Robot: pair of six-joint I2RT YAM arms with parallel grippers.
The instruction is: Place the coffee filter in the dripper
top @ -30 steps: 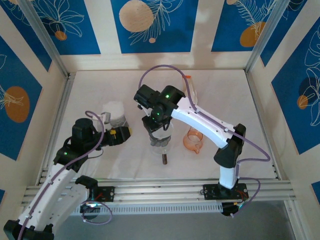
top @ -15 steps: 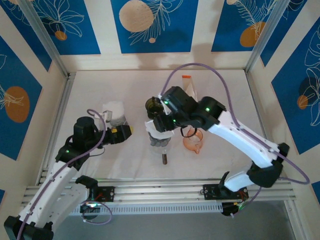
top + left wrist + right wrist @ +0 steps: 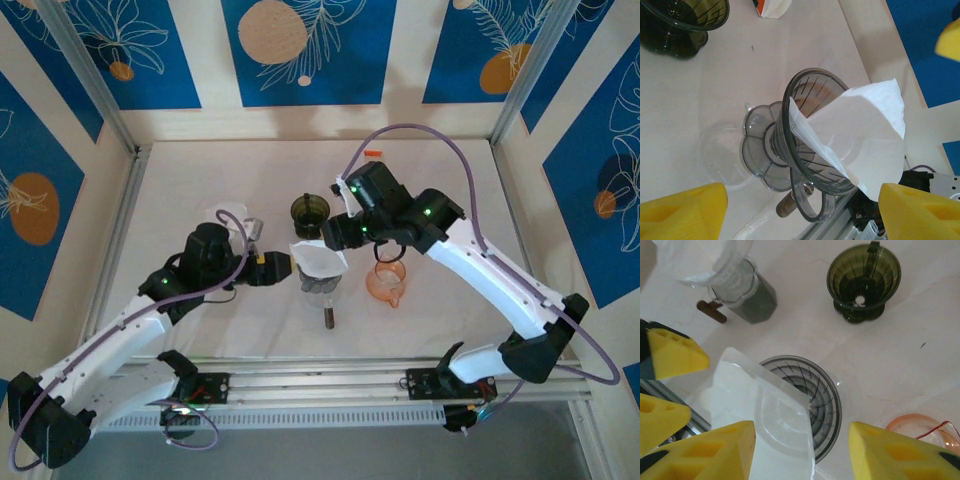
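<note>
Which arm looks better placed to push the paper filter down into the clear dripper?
Probably right: the right gripper hangs open directly above the filter and dripper; the left gripper sits off to one side.

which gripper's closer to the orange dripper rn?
Right. The right gripper hovers over the clear dripper, just left of the orange dripper. The left gripper sits on the clear dripper's far side.

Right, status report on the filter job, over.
Left gripper open beside clear dripper. Right gripper open above. Filter tilted in it, sticking out over rim. Nothing blocking.
</note>
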